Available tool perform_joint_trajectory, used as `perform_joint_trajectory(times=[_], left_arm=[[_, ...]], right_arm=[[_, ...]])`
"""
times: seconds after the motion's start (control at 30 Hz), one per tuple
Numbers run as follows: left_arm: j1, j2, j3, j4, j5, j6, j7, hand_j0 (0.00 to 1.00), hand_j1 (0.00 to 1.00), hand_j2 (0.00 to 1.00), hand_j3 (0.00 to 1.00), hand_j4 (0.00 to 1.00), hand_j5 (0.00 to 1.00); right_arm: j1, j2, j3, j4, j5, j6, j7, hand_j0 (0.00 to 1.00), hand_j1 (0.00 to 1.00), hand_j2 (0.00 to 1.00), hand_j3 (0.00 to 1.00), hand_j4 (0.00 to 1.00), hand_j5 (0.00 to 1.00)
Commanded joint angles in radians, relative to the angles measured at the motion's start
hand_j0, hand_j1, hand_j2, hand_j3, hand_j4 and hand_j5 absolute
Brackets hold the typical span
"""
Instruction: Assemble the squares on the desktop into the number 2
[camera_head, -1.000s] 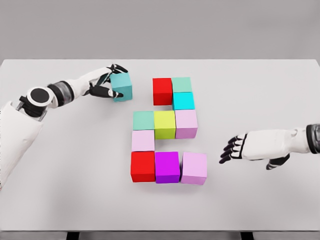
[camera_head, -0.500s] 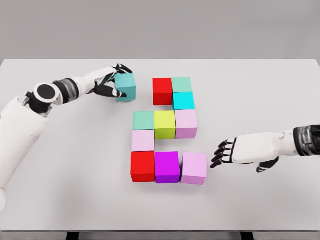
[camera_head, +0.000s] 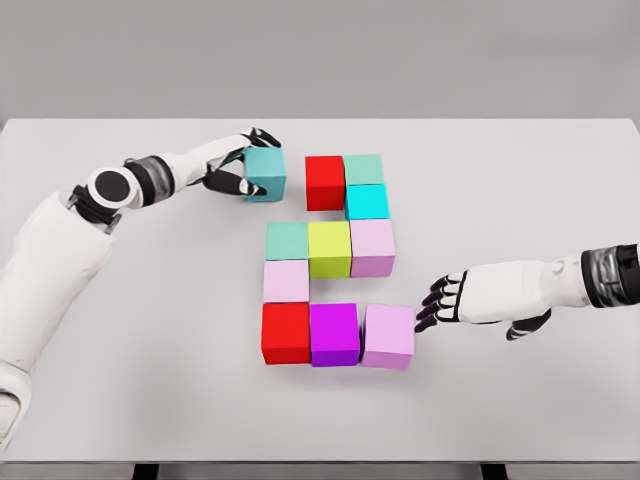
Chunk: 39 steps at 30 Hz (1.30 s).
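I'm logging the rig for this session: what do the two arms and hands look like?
Both arms are smooth white shells. The left arm has a round black-and-white joint disc and a dark grey ribbed band ahead of it. The right arm has a dark ribbed cuff near the picture's edge. The left hand and right hand have white backs and black fingers. No cables show.

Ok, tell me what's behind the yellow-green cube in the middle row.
Behind the yellow-green cube is bare white tabletop, then the red cube of the top row, set slightly left. Nothing there is covered.
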Motion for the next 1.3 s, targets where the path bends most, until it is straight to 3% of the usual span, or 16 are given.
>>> perform_joint_trajectory(times=[0.0, 0.33, 0.37, 0.43, 0.5, 0.83, 0.97, 1.1, 1.17, 1.27], left_arm=[[0.000, -0.009, 0.001, 0.003, -0.007, -0.017, 0.001, 0.36, 0.36, 0.36, 0.36, 0.36, 0.36], [0.000, -0.007, 0.001, 0.003, -0.005, -0.046, 0.001, 0.37, 0.37, 0.37, 0.37, 0.37, 0.37], [0.000, -0.007, 0.001, 0.006, -0.007, -0.046, 0.001, 0.40, 0.40, 0.40, 0.40, 0.40, 0.40], [0.000, -0.007, 0.003, 0.011, -0.007, -0.048, 0.001, 0.58, 0.58, 0.58, 0.58, 0.58, 0.58], [0.000, -0.007, 0.003, 0.013, -0.007, -0.047, 0.001, 0.69, 0.69, 0.69, 0.69, 0.69, 0.69], [0.002, -0.010, 0.003, 0.014, -0.007, -0.054, 0.003, 0.77, 0.77, 0.77, 0.77, 0.77, 0.77], [0.002, -0.013, 0.004, 0.014, -0.007, -0.054, 0.003, 0.83, 0.83, 0.83, 0.83, 0.83, 0.83], [0.002, -0.013, 0.004, 0.014, -0.007, -0.054, 0.003, 0.84, 0.84, 0.84, 0.84, 0.84, 0.84], [0.002, -0.015, 0.004, 0.014, -0.007, -0.054, 0.003, 0.85, 0.85, 0.85, 0.85, 0.85, 0.85], [0.002, -0.018, 0.006, 0.016, -0.008, -0.054, 0.003, 0.85, 0.85, 0.85, 0.85, 0.85, 0.85]], right_arm=[[0.000, 0.000, -0.002, 0.000, -0.005, 0.002, 0.000, 1.00, 1.00, 1.00, 1.00, 1.00, 1.00], [-0.011, 0.008, -0.002, 0.000, -0.005, 0.002, 0.000, 1.00, 1.00, 1.00, 1.00, 1.00, 1.00], [-0.012, 0.008, -0.002, 0.000, -0.005, 0.002, 0.000, 1.00, 1.00, 1.00, 1.00, 1.00, 1.00], [-0.012, 0.016, -0.002, 0.000, -0.005, 0.002, 0.000, 1.00, 1.00, 1.00, 1.00, 1.00, 1.00], [-0.017, 0.017, -0.002, 0.000, -0.005, 0.002, 0.000, 1.00, 1.00, 1.00, 1.00, 1.00, 1.00], [-0.026, 0.035, -0.005, 0.000, -0.005, 0.002, 0.000, 1.00, 1.00, 1.00, 1.00, 1.00, 1.00], [-0.028, 0.020, -0.045, 0.001, -0.008, 0.002, 0.000, 1.00, 1.00, 1.00, 1.00, 1.00, 1.00], [-0.025, -0.033, -0.112, 0.006, -0.024, 0.002, 0.000, 1.00, 1.00, 1.00, 1.00, 1.00, 1.00], [-0.011, -0.102, -0.189, 0.015, -0.108, 0.002, 0.000, 1.00, 1.00, 1.00, 1.00, 1.00, 1.00], [0.028, -0.205, -0.258, 0.124, -0.322, 0.002, 0.000, 1.00, 1.00, 1.00, 1.00, 1.00, 1.00]])
